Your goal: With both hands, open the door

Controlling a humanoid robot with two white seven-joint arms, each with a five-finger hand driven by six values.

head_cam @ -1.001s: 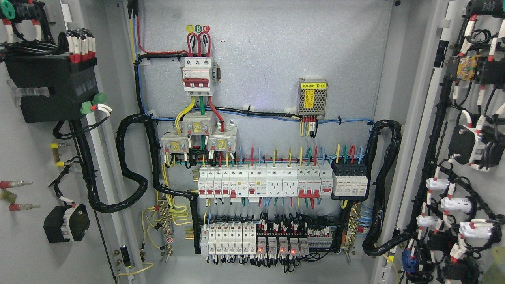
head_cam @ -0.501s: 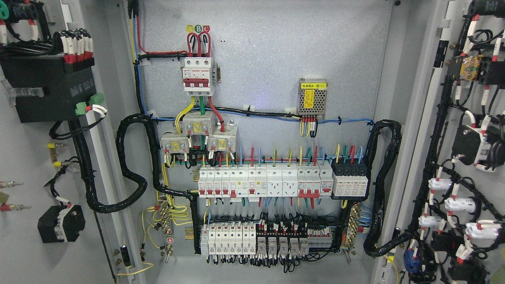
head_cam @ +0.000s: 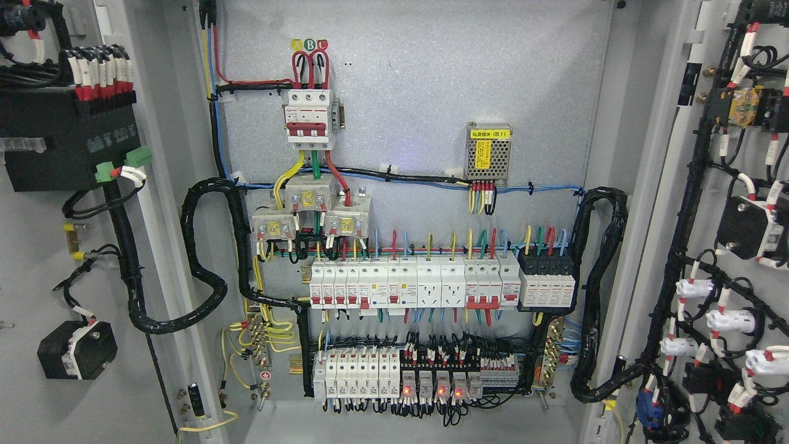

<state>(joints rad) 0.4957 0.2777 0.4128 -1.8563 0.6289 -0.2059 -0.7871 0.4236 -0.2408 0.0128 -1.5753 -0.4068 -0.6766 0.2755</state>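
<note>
- The cabinet back panel (head_cam: 431, 92) fills the middle, grey and speckled, with both doors swung wide.
- The left door (head_cam: 37, 259) runs down the 9 o'clock side showing its inner face. Compared with a second ago its gear has slid further toward the frame edge: the black box (head_cam: 61, 145) up top and the small black block (head_cam: 77, 349) lower down both sit more to the left.
- The right door (head_cam: 739, 246) takes the 3 o'clock side, full of black cable and white connectors, which have drifted right and slightly down since the earlier frame.
- The row of white breakers (head_cam: 413, 282) sits just below centre with red and blue toggles; print too small to read.
- The red-and-white main breaker (head_cam: 310, 120) is at about 11 o'clock, with round A, B, C tags in yellow, green and red above it.
- The small mesh power supply (head_cam: 489, 154) at about 1 o'clock has a yellow label with Chinese characters and "(B1)".
- The relay strip (head_cam: 437, 385) at 6 o'clock shows red lights lit; half a second ago they were dark.
- Neither robot hand is in view, so finger state can't be told.
</note>
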